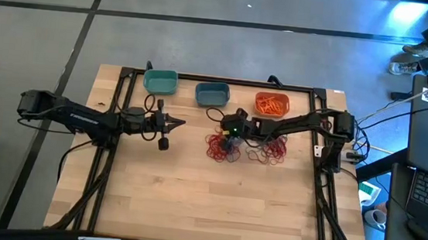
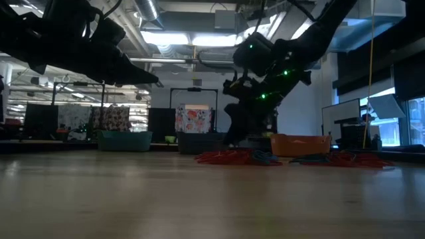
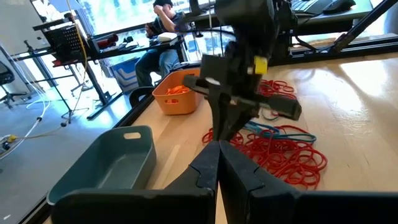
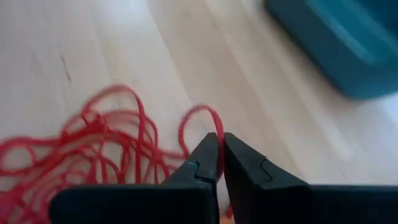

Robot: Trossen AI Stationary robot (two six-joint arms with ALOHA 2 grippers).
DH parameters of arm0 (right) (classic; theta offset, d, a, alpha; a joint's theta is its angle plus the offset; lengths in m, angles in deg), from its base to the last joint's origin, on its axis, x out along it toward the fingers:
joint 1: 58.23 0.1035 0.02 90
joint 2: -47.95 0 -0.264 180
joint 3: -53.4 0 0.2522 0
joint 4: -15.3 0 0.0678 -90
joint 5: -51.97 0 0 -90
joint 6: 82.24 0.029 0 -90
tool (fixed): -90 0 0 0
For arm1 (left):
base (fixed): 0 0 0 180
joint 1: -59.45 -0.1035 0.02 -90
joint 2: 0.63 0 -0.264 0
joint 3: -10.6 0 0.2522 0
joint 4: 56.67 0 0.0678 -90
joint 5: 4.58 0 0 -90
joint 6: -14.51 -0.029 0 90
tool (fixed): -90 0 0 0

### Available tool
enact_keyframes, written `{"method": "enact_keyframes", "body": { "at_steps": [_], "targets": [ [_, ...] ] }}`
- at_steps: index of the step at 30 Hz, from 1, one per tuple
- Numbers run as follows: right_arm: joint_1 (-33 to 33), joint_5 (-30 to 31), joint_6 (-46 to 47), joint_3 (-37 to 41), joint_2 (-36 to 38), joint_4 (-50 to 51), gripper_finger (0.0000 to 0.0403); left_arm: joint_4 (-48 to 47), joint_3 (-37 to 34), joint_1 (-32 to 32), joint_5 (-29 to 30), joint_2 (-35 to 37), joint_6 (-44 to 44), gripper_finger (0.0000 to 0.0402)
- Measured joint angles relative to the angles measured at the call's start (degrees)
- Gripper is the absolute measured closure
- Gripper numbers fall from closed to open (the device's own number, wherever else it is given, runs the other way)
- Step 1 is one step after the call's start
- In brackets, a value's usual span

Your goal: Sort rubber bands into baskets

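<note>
Step in hand: pick phase. Right end effector (image 4: 221,163) is down at the pile of thin red rubber bands (image 1: 220,147) near the middle of the wooden table (image 1: 191,203), fingers closed nearly together with one red rubber band loop (image 4: 202,121) pinched between the tips. The rest of that pile lies slack on the table, so I judge only one strand is caught.

A second heap of red rubber bands (image 1: 271,151) sits at 3 o'clock from the first, just beside it. A few blue rubber bands (image 3: 280,132) lie on the first pile's edge.

Three small rounded plastic baskets run along the far edge: teal basket (image 1: 161,81), slate blue basket (image 1: 212,95), orange basket (image 1: 272,103) already holding orange bands, roughly at 1 o'clock from the grip point.

Left end effector (image 1: 169,121) is fully closed, holds nothing, parked above the table at 9 o'clock from the piles.

Next move calls for: straight lift until the loop clears its neighbours, check nothing tangled is trailing, then carry to the basket for red. Can't tell which basket that is.
</note>
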Motion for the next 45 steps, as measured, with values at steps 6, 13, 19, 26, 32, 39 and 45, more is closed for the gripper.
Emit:
{"method": "enact_keyframes", "body": {
  "at_steps": [6,13,19,26,32,39,45],
  "targets": [
    [-0.1,3.0,-3.7,0.0,4.2,-1.6,0.0398,0.0,0.0,0.0,0.0,0.0,0.0,0.0396],
    [-1.5,3.5,-11.4,0.0,5.6,-13.4,0.0390,0.0,0.0,0.0,0.0,0.0,0.0,0.0396],
    [-6.1,3.3,-12.5,0.0,5.4,-21.1,0.0390,0.0,0.0,0.0,0.0,0.0,0.0,0.0396],
    [-10.3,3.0,-12.3,0.0,5.4,-24.6,0.0389,0.0,0.0,0.0,0.0,0.0,0.0,0.0396],
    [-10.6,2.7,-14.2,0.0,5.4,-36.5,0.0389,0.0,0.0,0.0,0.0,0.0,0.0,0.0396],
    [-10.6,0.8,-17.3,0.0,5.3,-45.4,0.0389,0.0,0.0,0.0,0.0,0.0,0.0,0.0396],
    [-12.7,0.9,-17.0,-0.9,5.3,-45.4,0.0389,0.0,0.0,0.0,0.0,0.0,0.0,0.0396]
  ]
}}
